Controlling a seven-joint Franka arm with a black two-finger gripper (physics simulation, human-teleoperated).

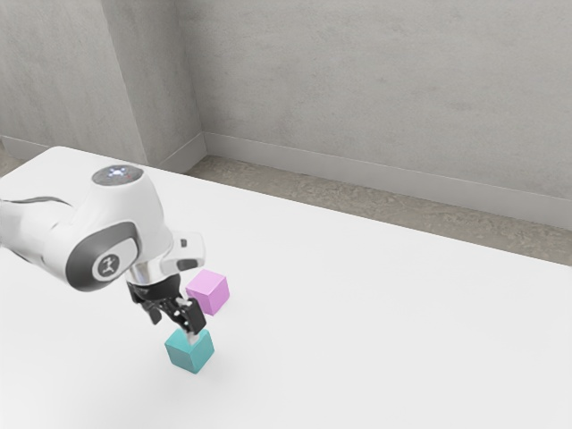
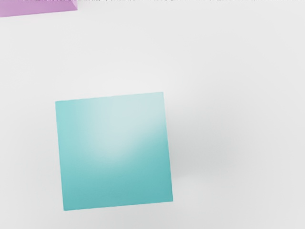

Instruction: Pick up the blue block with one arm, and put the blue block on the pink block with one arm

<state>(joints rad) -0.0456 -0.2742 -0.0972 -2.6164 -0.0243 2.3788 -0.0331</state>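
Turquoise-blue on every face that shows, the blue block point(image 1: 189, 350) sits on the white counter point(image 1: 375, 304) in the exterior view, at the near side and toward the exterior view's left. The pink block point(image 1: 208, 292) rests on the same counter just beyond it, a little to the exterior view's right. The two are near each other but apart, with a strip of bare counter between them.

The white arm point(image 1: 85, 241) comes in from the exterior view's left and bends down over the blue block. Its black gripper point(image 1: 181, 323) hangs right above the block's top face and points down at it. The jaws stand a little apart and hold nothing; one tip looks to reach the block's upper edge, though I cannot tell whether it touches. The pink block is just to the far side of the gripper. A grey wall point(image 1: 375, 80) and a strip of speckled floor point(image 1: 402, 210) lie behind the counter's far edge.

In the wrist view, the blue block point(image 2: 113, 150) shows its whole square top, turned slightly askew, directly under the hand. A soft shadow lies on the counter point(image 2: 238, 71) beside it. A corner of the pink block point(image 2: 38, 7) shows well apart from the blue one, with plain counter between them.
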